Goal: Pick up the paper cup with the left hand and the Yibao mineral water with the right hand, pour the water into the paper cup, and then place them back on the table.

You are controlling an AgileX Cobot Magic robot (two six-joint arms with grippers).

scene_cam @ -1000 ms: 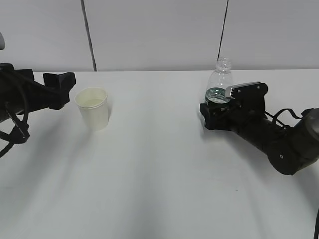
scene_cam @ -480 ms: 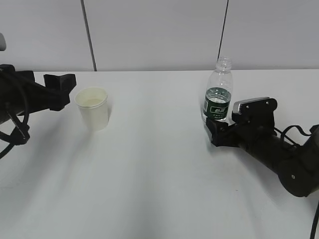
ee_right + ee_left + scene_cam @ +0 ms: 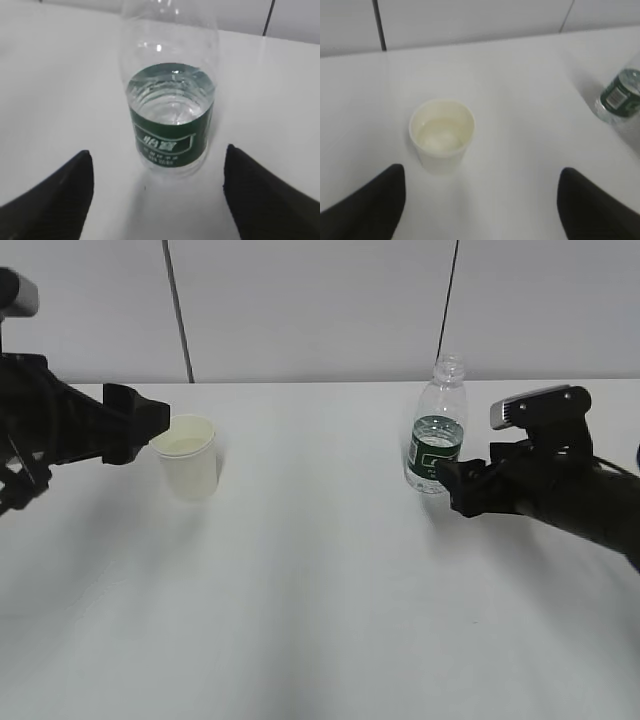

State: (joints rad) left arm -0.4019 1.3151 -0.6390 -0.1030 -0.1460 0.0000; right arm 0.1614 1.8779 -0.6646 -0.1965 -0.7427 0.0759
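The paper cup point(image 3: 187, 456) stands upright on the white table point(image 3: 320, 580) at the left, with liquid inside; it also shows in the left wrist view point(image 3: 442, 134). My left gripper point(image 3: 140, 425) is open and empty, just left of the cup and apart from it point(image 3: 480, 192). The Yibao mineral water bottle point(image 3: 436, 430) stands upright and capless at the right, with water up to its green label point(image 3: 170, 127). My right gripper point(image 3: 455, 485) is open and empty, just right of the bottle and drawn back from it point(image 3: 159, 175).
A grey panelled wall point(image 3: 320, 300) rises behind the table's far edge. The bottle's lower part also shows at the right edge of the left wrist view point(image 3: 620, 97). Bare tabletop lies between cup and bottle.
My right gripper has let go of the bottle, drawn back to the right and risen. My left arm has shifted slightly toward the cup. Cup and bottle stand still.
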